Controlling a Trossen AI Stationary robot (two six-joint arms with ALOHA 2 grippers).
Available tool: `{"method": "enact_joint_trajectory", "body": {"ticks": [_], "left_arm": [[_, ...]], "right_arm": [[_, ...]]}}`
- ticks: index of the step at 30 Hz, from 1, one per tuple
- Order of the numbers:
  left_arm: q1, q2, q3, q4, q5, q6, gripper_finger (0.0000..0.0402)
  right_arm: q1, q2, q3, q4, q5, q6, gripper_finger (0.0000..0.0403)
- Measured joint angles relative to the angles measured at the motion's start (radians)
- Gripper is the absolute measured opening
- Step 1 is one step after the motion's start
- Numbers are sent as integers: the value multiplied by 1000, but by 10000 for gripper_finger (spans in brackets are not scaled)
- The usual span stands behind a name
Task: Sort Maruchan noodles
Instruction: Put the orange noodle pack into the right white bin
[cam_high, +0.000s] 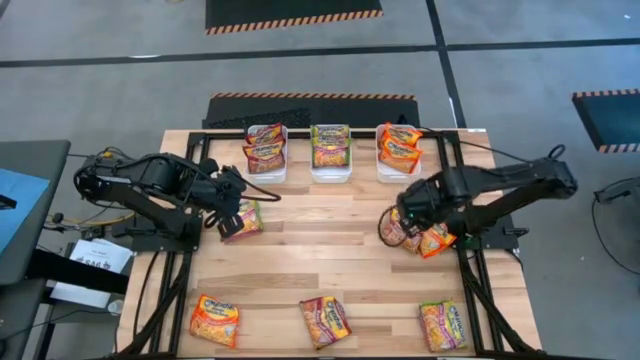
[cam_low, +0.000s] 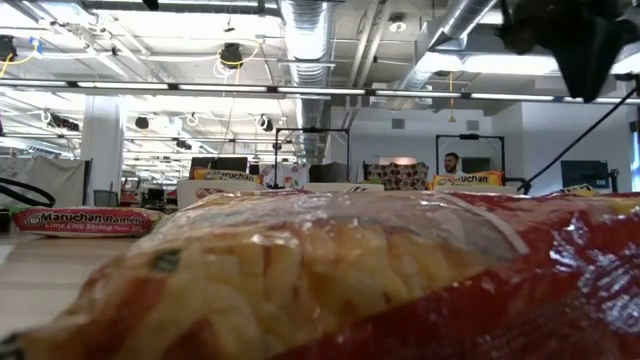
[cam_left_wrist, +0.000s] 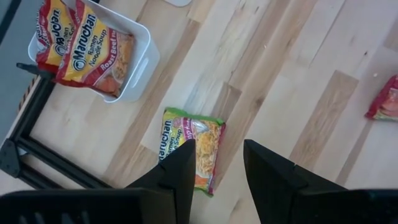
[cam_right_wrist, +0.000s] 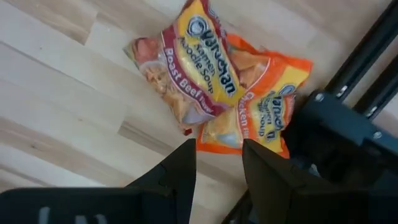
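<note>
Your left gripper hangs over the green packet near the left bin, fingers apart, empty, ready to grab; your right gripper the same over the red packet

Three bins sit in a row along the table's far edge, each holding packets. Three packets lie spaced along the near edge. One packet lies near the left edge under my left gripper; two overlapping packets lie at the right edge under my right gripper.
</note>
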Motion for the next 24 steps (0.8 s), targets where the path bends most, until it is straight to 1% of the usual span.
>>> {"method": "enact_joint_trajectory", "body": {"ticks": [7, 9, 13, 18, 24], "left_arm": [[0, 0, 0, 0, 3, 12, 122], [0, 0, 0, 0, 3, 12, 122], [0, 0, 0, 0, 3, 12, 122], [0, 0, 0, 0, 4, 12, 122], [0, 0, 0, 1, 4, 12, 122]], "right_arm": [[63, -58, -132, 41, -3, 135, 182], [72, -66, -164, 53, -6, 151, 192], [72, -67, -236, 75, -47, 170, 209], [71, -61, -330, 160, -114, 193, 214], [73, -61, -418, 250, -114, 247, 214]]}}
